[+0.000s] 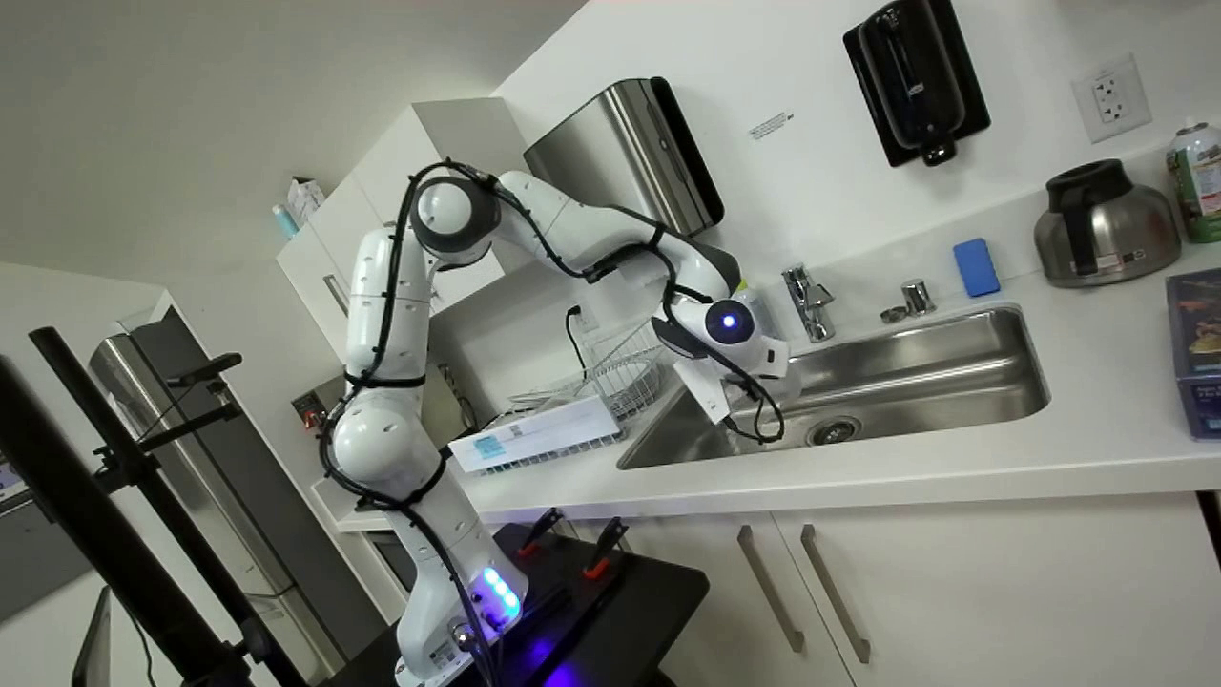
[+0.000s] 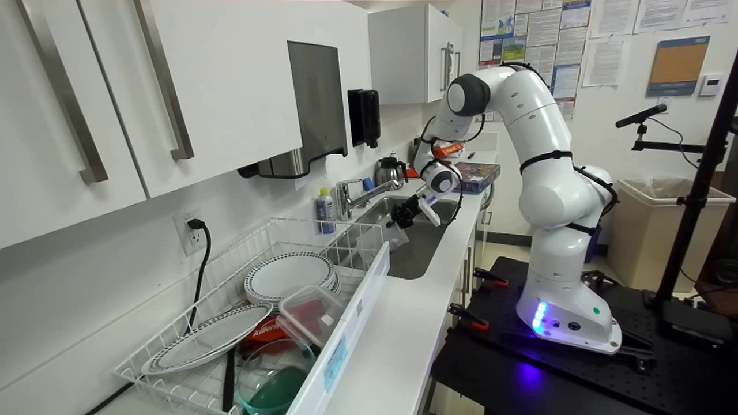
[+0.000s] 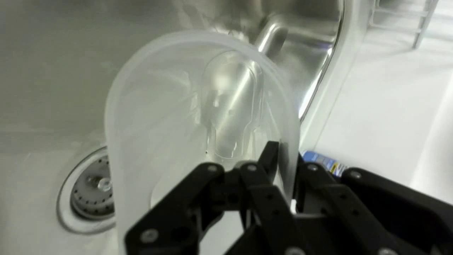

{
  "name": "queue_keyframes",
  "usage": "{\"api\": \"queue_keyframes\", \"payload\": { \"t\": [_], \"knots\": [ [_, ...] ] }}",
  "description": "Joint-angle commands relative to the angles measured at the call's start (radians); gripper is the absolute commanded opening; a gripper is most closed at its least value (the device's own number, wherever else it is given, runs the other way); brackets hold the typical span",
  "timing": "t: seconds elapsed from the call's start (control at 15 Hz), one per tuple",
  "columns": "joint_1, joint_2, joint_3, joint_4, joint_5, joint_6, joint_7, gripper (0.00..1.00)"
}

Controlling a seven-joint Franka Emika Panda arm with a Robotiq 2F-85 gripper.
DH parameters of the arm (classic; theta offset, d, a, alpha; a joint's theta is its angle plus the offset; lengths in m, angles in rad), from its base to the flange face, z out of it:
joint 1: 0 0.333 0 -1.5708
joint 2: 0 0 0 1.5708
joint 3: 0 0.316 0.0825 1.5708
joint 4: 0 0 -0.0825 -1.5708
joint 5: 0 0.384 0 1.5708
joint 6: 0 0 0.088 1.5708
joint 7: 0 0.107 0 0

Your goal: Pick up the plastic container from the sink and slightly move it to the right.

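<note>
The translucent plastic container (image 3: 162,92) fills the middle of the wrist view with its open mouth showing. The dark gripper (image 3: 286,159) has one finger inside and one outside its side wall, closed on that wall. In an exterior view the container (image 2: 395,235) hangs tilted from the gripper (image 2: 396,221), over the left-hand part of the sink (image 2: 420,249), partly behind rack wires. Whether it touches the basin I cannot tell. In an exterior view the arm's wrist hides the fingers above the steel sink (image 1: 916,372). The basin and drain (image 3: 92,187) also show in the wrist view.
A wire dish rack (image 2: 360,311) with plates (image 2: 291,276) and tubs stands beside the sink. The faucet (image 1: 809,303), a spray bottle (image 2: 326,210) and a blue sponge (image 1: 976,267) are behind it. A steel carafe (image 1: 1107,229) and a boxed game (image 1: 1197,353) stand on the counter.
</note>
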Motion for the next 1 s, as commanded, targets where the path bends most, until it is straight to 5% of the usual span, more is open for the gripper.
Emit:
{"api": "queue_keyframes", "payload": {
  "t": [0.0, 0.33, 0.6, 0.93],
  "knots": [
    [0.044, -0.111, -0.046, -0.1, 0.134, 0.134, -0.02, 0.02],
    [0.088, -0.131, -0.083, -0.099, 0.433, 0.348, -0.129, 0.02],
    [0.13, -0.098, -0.141, -0.056, 0.737, 0.387, -0.3, 0.02],
    [0.111, 0.004, -0.167, 0.032, 0.746, 0.314, -0.241, 0.02]
  ]
}}
